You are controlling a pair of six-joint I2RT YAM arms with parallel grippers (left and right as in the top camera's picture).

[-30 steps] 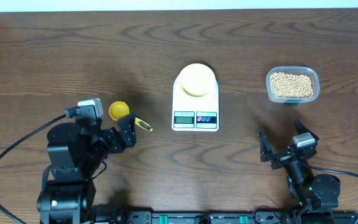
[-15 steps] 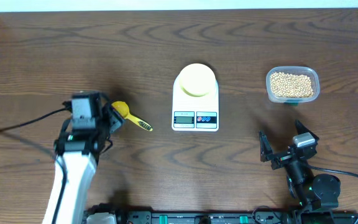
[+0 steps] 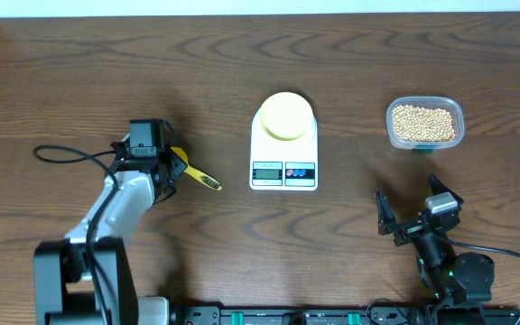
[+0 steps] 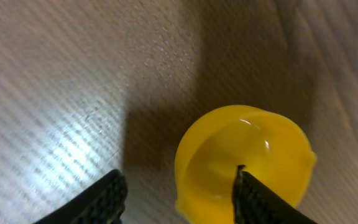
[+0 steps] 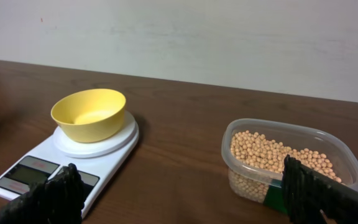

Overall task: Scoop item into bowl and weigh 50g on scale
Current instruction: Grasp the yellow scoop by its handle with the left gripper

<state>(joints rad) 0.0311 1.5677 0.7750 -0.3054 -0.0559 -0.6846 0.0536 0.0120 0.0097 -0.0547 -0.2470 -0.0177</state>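
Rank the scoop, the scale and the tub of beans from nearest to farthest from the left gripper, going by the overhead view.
1. Scoop, right at the left gripper.
2. Scale, at the table's middle.
3. Tub of beans, far right.

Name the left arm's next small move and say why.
Probably close the left pincer on the yellow scoop: one finger sits over its cup, the other outside, so the cup wall lies between them. The bowl looks empty.
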